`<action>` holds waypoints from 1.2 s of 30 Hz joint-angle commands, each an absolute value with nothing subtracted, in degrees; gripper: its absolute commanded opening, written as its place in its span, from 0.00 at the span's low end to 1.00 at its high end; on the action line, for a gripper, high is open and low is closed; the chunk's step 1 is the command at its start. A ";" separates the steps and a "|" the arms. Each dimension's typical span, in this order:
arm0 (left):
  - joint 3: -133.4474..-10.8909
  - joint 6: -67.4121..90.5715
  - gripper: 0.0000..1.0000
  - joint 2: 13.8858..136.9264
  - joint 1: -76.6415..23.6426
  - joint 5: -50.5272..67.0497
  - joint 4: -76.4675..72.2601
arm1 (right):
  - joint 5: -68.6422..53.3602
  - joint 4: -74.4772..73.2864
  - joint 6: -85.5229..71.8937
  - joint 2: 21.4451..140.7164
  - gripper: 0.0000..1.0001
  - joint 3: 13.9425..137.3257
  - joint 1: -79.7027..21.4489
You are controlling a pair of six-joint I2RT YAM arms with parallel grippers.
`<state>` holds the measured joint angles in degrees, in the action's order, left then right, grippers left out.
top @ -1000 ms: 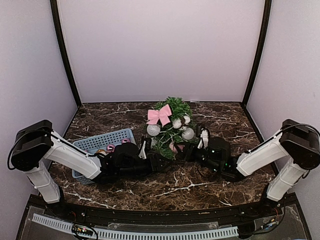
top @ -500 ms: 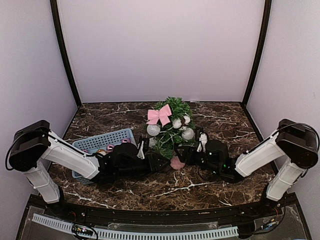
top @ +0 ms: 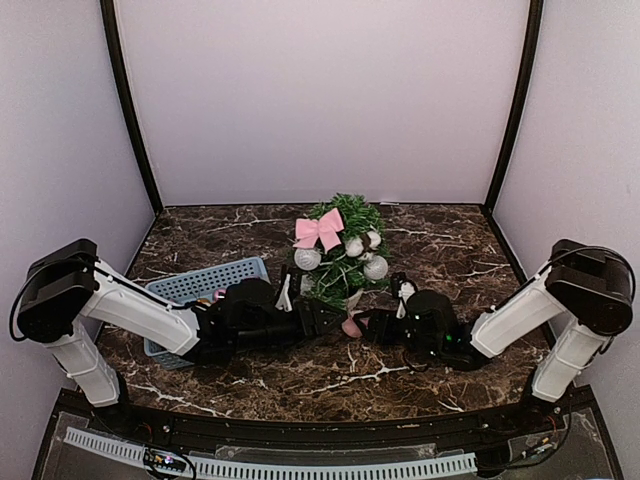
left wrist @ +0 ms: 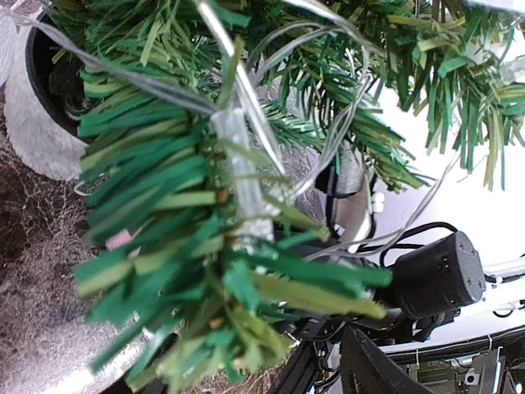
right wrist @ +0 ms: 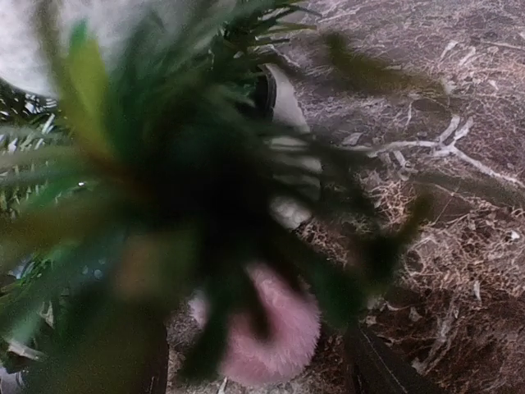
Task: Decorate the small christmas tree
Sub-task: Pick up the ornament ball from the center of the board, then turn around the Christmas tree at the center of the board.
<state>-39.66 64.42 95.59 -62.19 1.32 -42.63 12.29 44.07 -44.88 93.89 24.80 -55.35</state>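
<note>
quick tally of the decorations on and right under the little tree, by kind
pink ribbon bow: 1
shiny silver baubles: 4
fuzzy pink pom-pom ball, at the foot of the small christmas tree: 1
total: 6

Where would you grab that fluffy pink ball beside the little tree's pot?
Probably across the round middle of the pink ball, from the near, open side: branches of the small christmas tree overhang it from behind, and it has no handle.
</note>
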 commanded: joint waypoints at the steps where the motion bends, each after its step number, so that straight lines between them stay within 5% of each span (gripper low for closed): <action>1: -41.18 63.30 0.66 95.85 -61.47 1.95 -43.89 | 10.90 44.67 -45.31 97.16 0.73 27.39 -55.46; 13: -41.83 64.47 0.42 97.83 -60.77 2.93 -42.12 | 10.43 45.33 -44.98 102.92 0.52 30.58 -55.46; 17: -40.72 64.97 0.23 97.61 -60.82 2.39 -42.31 | 10.41 45.54 -45.27 102.42 0.15 30.38 -55.37; 20: -39.83 65.01 0.16 96.36 -60.78 1.55 -41.42 | 11.25 45.44 -45.94 100.09 0.00 29.03 -55.25; 27: -37.72 62.89 0.00 91.47 -60.29 -2.28 -35.04 | 15.36 41.55 -47.06 89.30 0.00 23.36 -55.09; 36: -36.56 60.79 0.00 88.18 -58.68 -0.18 -32.88 | 18.22 28.94 -41.93 69.17 0.00 19.91 -55.13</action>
<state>-37.52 62.94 90.59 -59.27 -0.75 -34.61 16.78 34.48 -45.76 76.82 20.62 -55.33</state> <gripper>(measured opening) 0.002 0.068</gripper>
